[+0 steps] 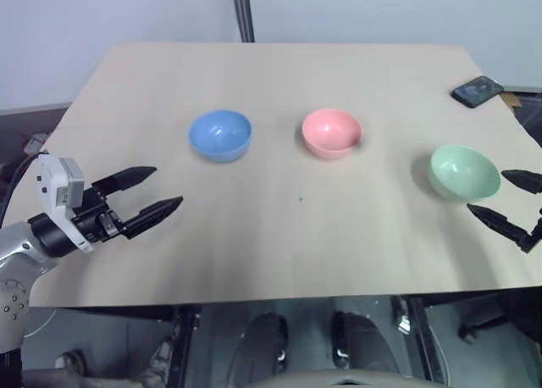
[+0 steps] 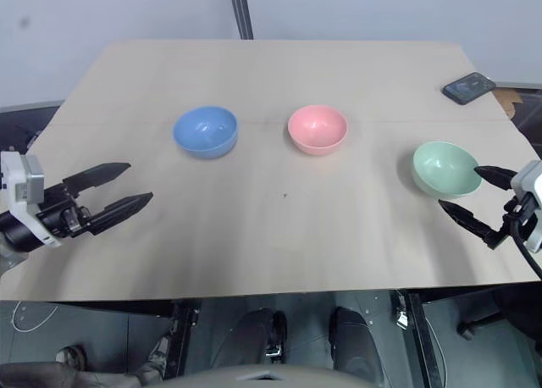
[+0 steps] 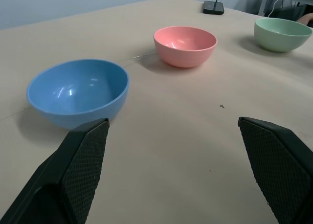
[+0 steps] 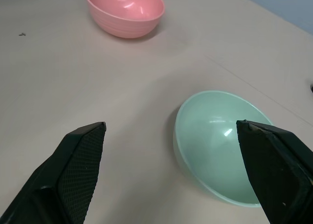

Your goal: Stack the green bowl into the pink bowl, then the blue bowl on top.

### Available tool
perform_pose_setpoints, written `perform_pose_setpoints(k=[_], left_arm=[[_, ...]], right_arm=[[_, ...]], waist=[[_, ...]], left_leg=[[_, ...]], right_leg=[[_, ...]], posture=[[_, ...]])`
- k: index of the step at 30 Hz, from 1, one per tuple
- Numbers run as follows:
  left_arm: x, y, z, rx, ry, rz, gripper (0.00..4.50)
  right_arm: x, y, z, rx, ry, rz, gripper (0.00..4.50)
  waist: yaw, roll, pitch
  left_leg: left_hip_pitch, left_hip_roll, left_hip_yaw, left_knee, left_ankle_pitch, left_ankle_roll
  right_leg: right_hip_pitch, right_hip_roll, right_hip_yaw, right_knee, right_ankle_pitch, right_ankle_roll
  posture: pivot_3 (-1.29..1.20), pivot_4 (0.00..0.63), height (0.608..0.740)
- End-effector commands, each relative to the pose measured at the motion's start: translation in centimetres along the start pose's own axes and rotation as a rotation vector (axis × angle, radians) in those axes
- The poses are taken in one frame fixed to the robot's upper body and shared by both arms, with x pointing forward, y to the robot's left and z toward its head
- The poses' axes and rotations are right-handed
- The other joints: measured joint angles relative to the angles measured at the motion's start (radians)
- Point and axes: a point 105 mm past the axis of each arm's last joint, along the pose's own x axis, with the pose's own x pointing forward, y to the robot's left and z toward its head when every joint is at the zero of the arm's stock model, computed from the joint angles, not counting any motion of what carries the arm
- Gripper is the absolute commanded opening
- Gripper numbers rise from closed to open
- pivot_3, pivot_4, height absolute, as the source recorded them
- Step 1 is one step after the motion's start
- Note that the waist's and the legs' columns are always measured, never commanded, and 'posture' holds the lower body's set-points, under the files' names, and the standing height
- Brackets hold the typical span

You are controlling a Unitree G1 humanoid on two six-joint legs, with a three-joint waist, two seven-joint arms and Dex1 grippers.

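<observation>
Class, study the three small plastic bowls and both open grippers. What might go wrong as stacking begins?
1. The pale mint-green plastic bowl sits near the wooden table's right edge; a nudge from the open right gripper might push it off.
2. A reach toward the salmon-pink plastic bowl could knock it aside.
3. The open left gripper could bump the sky-blue plastic bowl.

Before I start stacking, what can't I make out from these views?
- Right gripper: wrist and arm cut off by the left eye view's right edge.
- Dark flat phone-like object at the table's far corner: too small to identify.
- Small round pale mint-green plastic bowl: near rim partly hidden by a finger in the right wrist view.
</observation>
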Motion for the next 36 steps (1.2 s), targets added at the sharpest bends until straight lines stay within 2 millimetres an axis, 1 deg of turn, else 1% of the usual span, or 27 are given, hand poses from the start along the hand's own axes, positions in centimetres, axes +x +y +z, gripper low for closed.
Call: perform_pose_setpoints(k=[1,3,7,9,12,16,18,21,24,27,30,31,32,33,34,35,36], left_arm=[[0.1,-0.2,1.5,0.044,-0.026,-0.012,4.46],[0.6,-0.4,1.8,0.036,-0.048,-0.023,4.46],[1.2,-0.8,2.2,0.030,-0.068,-0.046,4.46],[1.7,-1.1,2.4,0.032,-0.083,-0.066,4.46],[2.3,-1.5,2.8,0.025,-0.115,-0.084,4.46],[2.9,-2.1,2.5,0.016,-0.136,-0.114,4.46],[3.1,-2.5,2.5,0.009,-0.153,-0.126,4.46],[3.2,-2.9,2.5,0.005,-0.160,-0.137,4.46],[2.9,-3.0,2.5,0.002,-0.164,-0.123,4.46],[2.5,-3.4,2.6,-0.002,-0.169,-0.106,4.46],[2.1,-3.7,2.5,-0.008,-0.172,-0.079,4.50],[1.9,-3.8,2.5,-0.009,-0.172,-0.069,4.50],[1.7,-3.9,2.4,-0.011,-0.173,-0.059,4.50],[1.6,-4.0,2.4,-0.012,-0.173,-0.050,4.50],[1.4,-4.0,2.4,-0.013,-0.173,-0.043,4.50],[1.3,-4.1,2.4,-0.015,-0.173,-0.037,4.50],[1.2,-4.1,2.3,-0.018,-0.175,-0.031,4.50]], right_arm=[[0.2,-0.2,1.1,-0.028,-0.034,-0.023,4.50],[1.3,0.1,1.0,-0.029,-0.038,-0.018,4.50],[2.7,0.2,0.8,-0.047,-0.017,-0.036,4.50],[4.2,0.6,1.0,-0.068,-0.015,-0.024,4.50],[6.9,1.9,1.9,-0.063,-0.034,0.076,4.50],[11.9,3.5,3.2,-0.247,-0.073,0.203,4.50],[14.9,4.1,4.2,-0.330,-0.105,0.240,4.50],[18.7,5.2,5.8,-0.395,-0.147,0.299,4.50],[21.7,6.1,6.2,-0.509,-0.142,0.345,4.50],[24.1,6.2,6.0,-0.555,-0.125,0.359,4.50],[25.2,6.5,5.4,-0.608,-0.103,0.389,3.63],[25.4,6.6,5.2,-0.631,-0.096,0.399,3.07],[25.6,6.7,5.1,-0.649,-0.092,0.407,2.65],[25.7,6.8,5.0,-0.661,-0.091,0.417,2.49],[25.8,6.9,5.0,-0.672,-0.094,0.426,1.78],[25.8,7.0,5.1,-0.681,-0.097,0.433,1.46],[25.9,7.1,5.2,-0.693,-0.102,0.438,0.81]], waist=[[0.000,0.000,0.000],[-0.001,0.000,0.000],[-0.001,0.000,0.000],[-0.002,0.000,0.000],[-0.007,0.000,0.000],[-0.015,0.000,0.000],[-0.019,0.000,0.000],[-0.030,-0.001,0.001],[-0.029,-0.001,0.001],[-0.027,-0.001,0.001],[-0.028,-0.001,0.001],[-0.027,-0.001,0.001],[-0.028,-0.001,0.001],[-0.030,-0.001,0.001],[-0.032,-0.001,0.001],[-0.035,0.000,0.001],[-0.036,0.000,0.001]], left_leg=[[0.000,0.000,0.000,0.000,0.000,0.000],[0.000,0.000,0.000,0.000,0.000,0.000],[0.000,0.000,0.000,0.000,0.000,0.000],[-0.001,0.000,0.000,0.000,0.000,0.000],[0.000,0.000,0.001,0.000,0.000,0.000],[0.001,0.000,0.002,0.000,0.000,0.000],[0.000,-0.001,0.002,0.000,0.000,0.000],[-0.001,-0.001,0.002,0.000,0.001,0.000],[-0.003,-0.001,0.001,0.000,0.001,-0.001],[-0.003,-0.002,0.000,0.000,0.001,-0.001],[-0.004,-0.003,-0.001,0.000,0.001,-0.001],[-0.004,-0.003,-0.001,0.000,0.001,-0.001],[-0.004,-0.003,-0.001,-0.001,0.001,-0.001],[-0.004,-0.003,-0.001,-0.001,0.001,-0.001],[-0.004,-0.003,-0.001,-0.001,0.001,-0.001],[-0.003,-0.003,-0.001,-0.001,0.001,-0.001],[-0.003,-0.003,-0.001,-0.001,0.001,-0.002]], right_leg=[[0.000,0.000,0.000,0.000,0.000,0.000],[0.000,0.000,0.000,0.000,0.000,0.000],[0.000,0.000,0.000,0.000,0.000,0.000],[-0.001,0.000,0.000,0.000,0.000,0.000],[-0.001,0.000,0.001,0.000,0.000,0.000],[0.000,0.001,0.002,0.001,0.000,0.000],[-0.001,0.001,0.002,0.001,0.000,0.000],[-0.002,0.002,0.002,0.001,0.002,0.003],[-0.004,0.002,0.002,0.001,0.003,0.003],[-0.004,0.001,0.001,0.000,0.003,0.003],[-0.004,0.000,0.000,0.000,0.003,0.003],[-0.004,0.000,0.000,0.000,0.003,0.003],[-0.004,-0.001,-0.001,0.000,0.003,0.003],[-0.004,-0.001,-0.001,0.000,0.003,0.003],[-0.004,-0.001,-0.001,0.000,0.003,0.003],[-0.004,-0.001,-0.001,0.001,0.003,0.003],[-0.004,-0.001,-0.001,0.002,0.003,0.003]], posture=[[0.00,0.150,0.740],[0.00,0.150,0.740],[0.00,0.150,0.740],[0.00,0.150,0.740],[0.00,0.150,0.740],[0.00,0.150,0.740],[0.00,0.150,0.740],[0.00,0.150,0.740],[0.00,0.150,0.740],[0.00,0.150,0.740],[0.00,0.150,0.740],[0.00,0.150,0.740],[0.00,0.150,0.740],[0.00,0.150,0.740],[0.00,0.150,0.740],[0.00,0.150,0.740],[0.00,0.150,0.740]])
